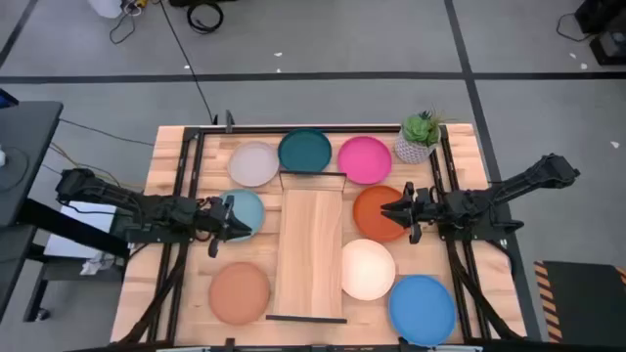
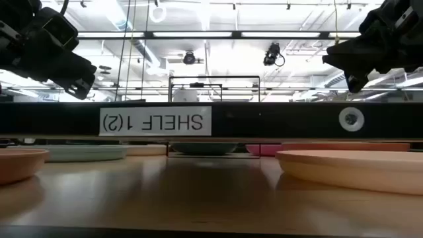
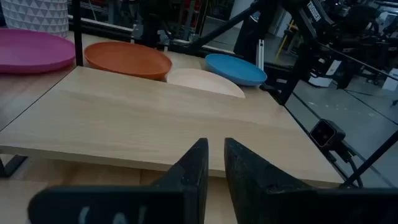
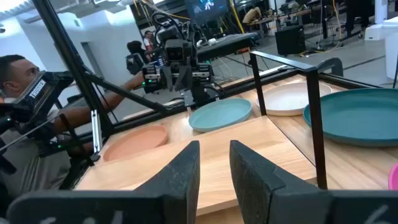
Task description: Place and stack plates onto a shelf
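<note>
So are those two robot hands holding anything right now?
No, nothing is held. The left hand hovers over the light blue plate, the right hand over the orange plate, fingers slightly apart.

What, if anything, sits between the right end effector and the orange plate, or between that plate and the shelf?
Nothing visible. The right end effector hovers over the orange plate, which lies beside the shelf; the shelf top is bare.

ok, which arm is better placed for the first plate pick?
Either, nearly even. Left gripper hovers over the light blue plate; right gripper hovers over the orange plate. Both plates sit beside the bare shelf, both grippers nearly closed. Slight preference: right.
</note>
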